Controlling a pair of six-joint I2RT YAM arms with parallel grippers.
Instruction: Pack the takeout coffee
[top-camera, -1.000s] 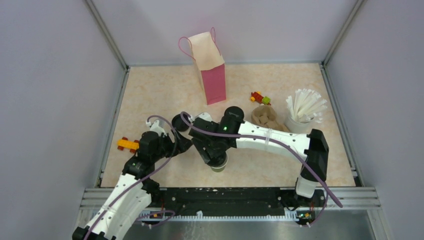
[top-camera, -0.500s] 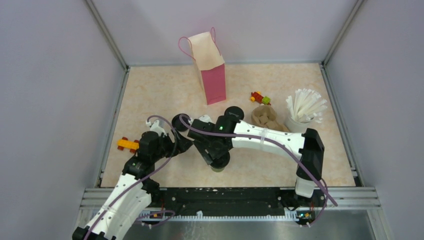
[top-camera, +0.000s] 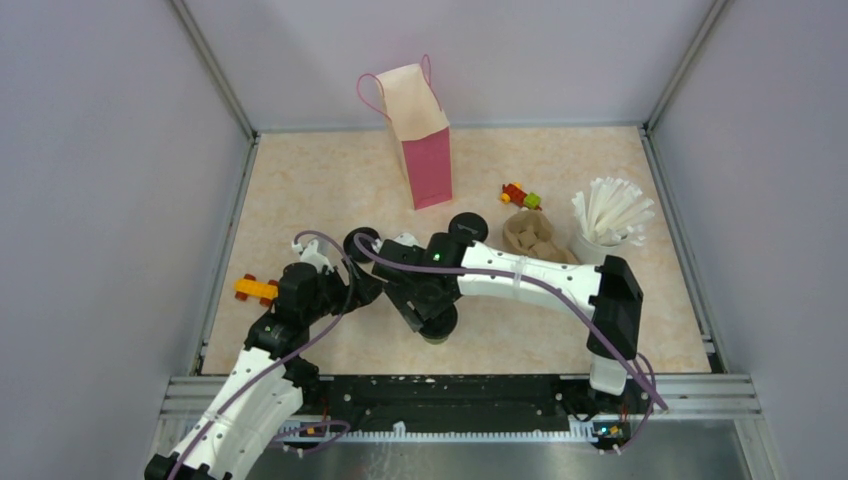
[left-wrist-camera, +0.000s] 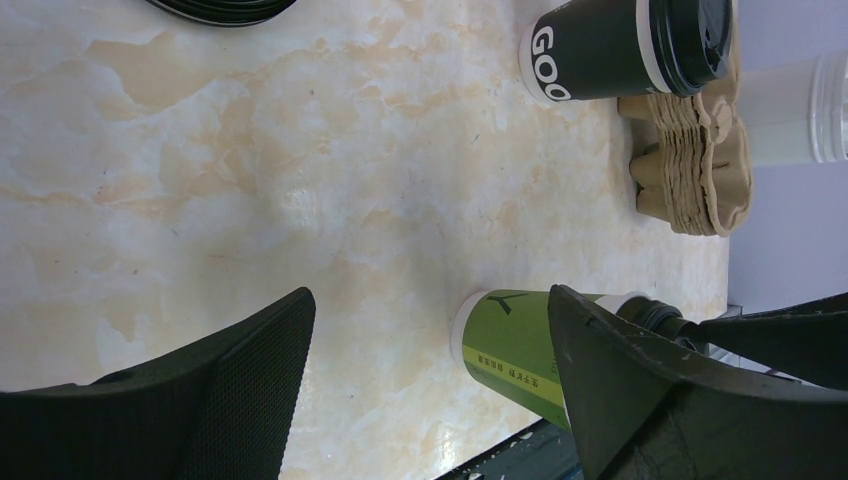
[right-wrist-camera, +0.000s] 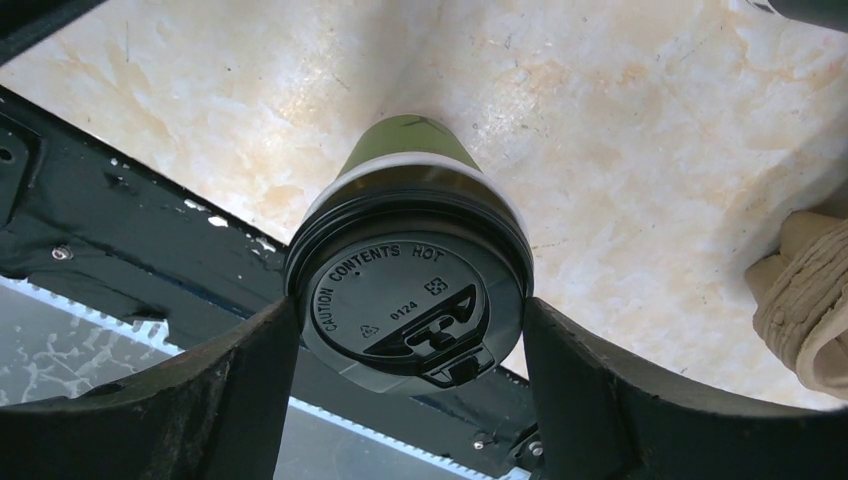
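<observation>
Green paper under a black plastic lid: from the top view the green cup (top-camera: 437, 332) stands close to the table's near edge, with the right gripper (top-camera: 432, 318) right over it. The black cup (top-camera: 466, 226) stands just beside the pulp carrier (top-camera: 530, 232), and the pink bag (top-camera: 428, 150) is well apart at the back. The left gripper (top-camera: 365, 288) hangs near the green cup, to its left.

In the left wrist view, the left gripper (left-wrist-camera: 430, 300) has its jaws wide apart with bare table and part of the green cup showing between them. The black cup (left-wrist-camera: 600, 50) shows white letters "GOO" (the rest curves out of sight). The green cup (left-wrist-camera: 505, 350) carries small dark print, too fine to read.

In the right wrist view, the right gripper (right-wrist-camera: 408, 315) appears to hold the loose lid just over the open green cup (right-wrist-camera: 400, 150), with both fingers against the rim of the lid (right-wrist-camera: 400, 270). The lid reads "CAUTION CONTENTS HOT" and "0124".

Once the lid is on, lifting the cup by the lid alone would be risky, since the lid could pop off. Gripping lower, on the paper wall, and then lifting straight up and keeping the cup upright on the way to the carrier would suit better.
</observation>
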